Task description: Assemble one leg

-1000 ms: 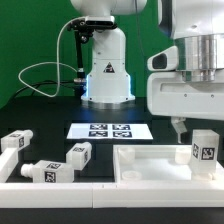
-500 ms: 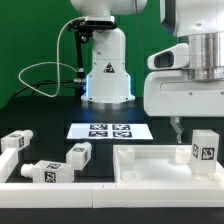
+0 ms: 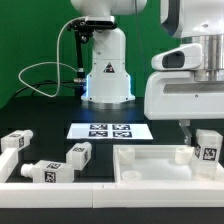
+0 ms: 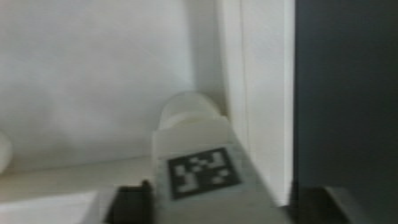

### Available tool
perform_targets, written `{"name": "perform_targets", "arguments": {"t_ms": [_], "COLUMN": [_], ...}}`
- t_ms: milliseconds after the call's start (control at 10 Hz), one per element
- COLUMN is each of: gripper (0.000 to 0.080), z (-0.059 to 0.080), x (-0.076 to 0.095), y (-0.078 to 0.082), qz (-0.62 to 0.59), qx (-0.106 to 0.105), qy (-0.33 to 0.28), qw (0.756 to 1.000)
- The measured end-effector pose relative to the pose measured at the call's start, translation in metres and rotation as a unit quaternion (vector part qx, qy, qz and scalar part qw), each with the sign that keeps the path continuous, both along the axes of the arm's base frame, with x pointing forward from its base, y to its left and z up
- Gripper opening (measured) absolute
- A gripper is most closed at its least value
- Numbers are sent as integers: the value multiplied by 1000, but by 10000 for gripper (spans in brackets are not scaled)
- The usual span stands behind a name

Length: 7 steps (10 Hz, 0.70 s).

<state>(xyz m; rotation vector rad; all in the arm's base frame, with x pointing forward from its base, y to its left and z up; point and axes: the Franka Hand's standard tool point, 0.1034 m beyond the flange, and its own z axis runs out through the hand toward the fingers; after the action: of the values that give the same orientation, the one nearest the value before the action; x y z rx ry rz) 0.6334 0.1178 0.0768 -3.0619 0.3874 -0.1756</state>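
Judging this the grasp step: my gripper (image 3: 188,128) hangs by the upright leg (image 3: 207,148) in the tray (image 3: 150,168); it is half open, though whether it is closing I cannot tell. Next, pinch squarely.

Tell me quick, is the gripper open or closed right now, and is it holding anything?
Gripper: half open; whether it is closing cannot be told. The leg sits between its fingers, but a firm clamp isn't visible.

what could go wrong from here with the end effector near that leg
The small white tagged block leg stands right beside the raised wall of the large white tray-shaped part, so the end effector might catch that wall. The leg stands upright, so a sideways nudge could tip it.
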Motion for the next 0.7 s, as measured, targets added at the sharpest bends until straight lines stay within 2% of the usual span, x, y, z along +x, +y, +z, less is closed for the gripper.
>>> {"name": "perform_targets", "arguments": {"t_ms": [100, 300, 500, 700], "gripper": [290, 290, 290, 290], "z": [0, 0, -2, -3], "x": [0, 0, 0, 1], "y": [0, 0, 0, 3], "qz": [-46, -175, -354, -477], "qx": [5, 18, 61, 91], "qy": [-1, -1, 13, 22], "qw": [999, 984, 933, 874]}}
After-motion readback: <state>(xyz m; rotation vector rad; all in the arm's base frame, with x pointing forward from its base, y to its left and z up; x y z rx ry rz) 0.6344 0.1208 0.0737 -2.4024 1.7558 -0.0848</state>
